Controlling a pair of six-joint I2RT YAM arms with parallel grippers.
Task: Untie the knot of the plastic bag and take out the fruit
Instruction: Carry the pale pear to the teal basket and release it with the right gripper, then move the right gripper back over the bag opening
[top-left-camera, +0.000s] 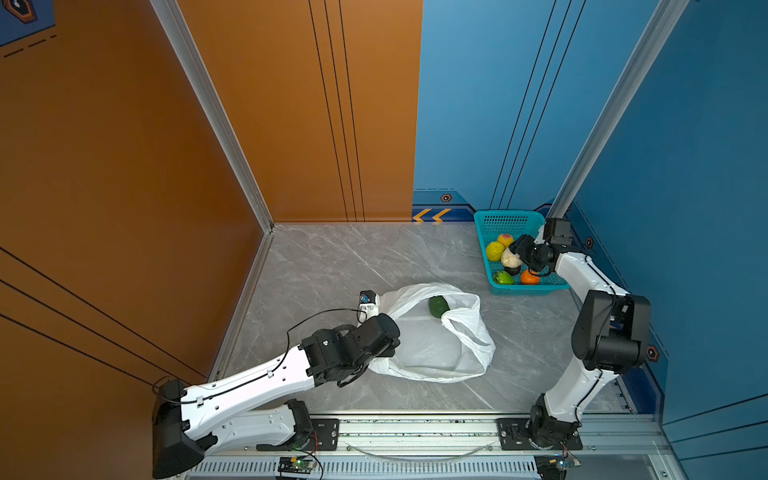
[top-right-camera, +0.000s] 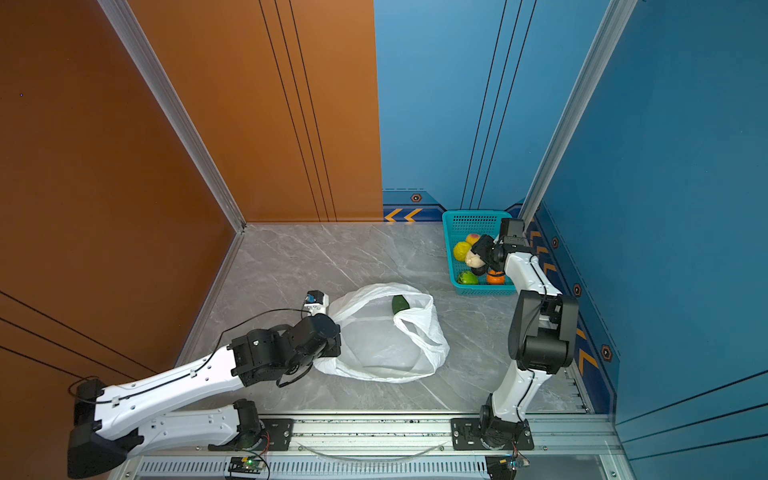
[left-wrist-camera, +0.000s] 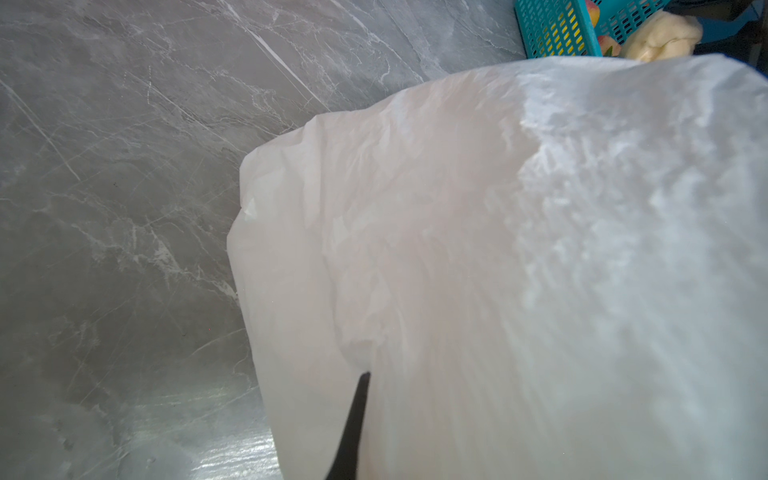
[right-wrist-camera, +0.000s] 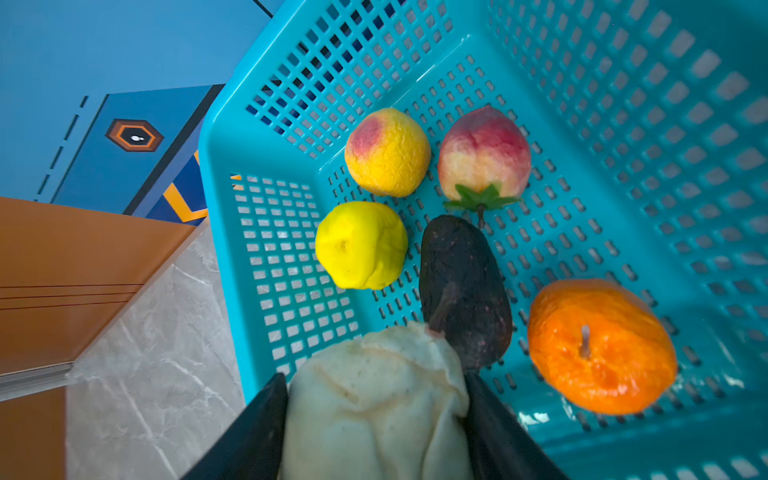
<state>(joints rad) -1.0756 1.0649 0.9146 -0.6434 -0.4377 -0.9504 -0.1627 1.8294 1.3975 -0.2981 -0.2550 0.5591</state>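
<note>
The plastic bag (top-left-camera: 432, 349) (top-right-camera: 382, 345) lies on the grey floor with its mouth open and its handles loose; no knot shows. One dark green fruit (top-left-camera: 437, 306) (top-right-camera: 400, 303) sits inside it. My left gripper (top-left-camera: 388, 353) (top-right-camera: 334, 351) is shut on the bag's left edge, and in the left wrist view the plastic bag (left-wrist-camera: 498, 249) drapes over one black finger (left-wrist-camera: 353, 419). My right gripper (top-left-camera: 513, 255) (right-wrist-camera: 376, 399) hangs over the teal basket (top-left-camera: 509, 220) (right-wrist-camera: 623, 124), opening around a cream-white fruit (right-wrist-camera: 374, 407) (top-right-camera: 473, 259).
In the basket lie a yellow fruit (right-wrist-camera: 361, 245), a peach-coloured one (right-wrist-camera: 386, 151), a red-pink one (right-wrist-camera: 484, 149), a black one (right-wrist-camera: 463, 286), an orange one (right-wrist-camera: 598, 345) and a bright green one (top-left-camera: 503, 277). The basket stands in the back right corner against the blue wall. A metal rail (top-left-camera: 415, 428) runs along the front.
</note>
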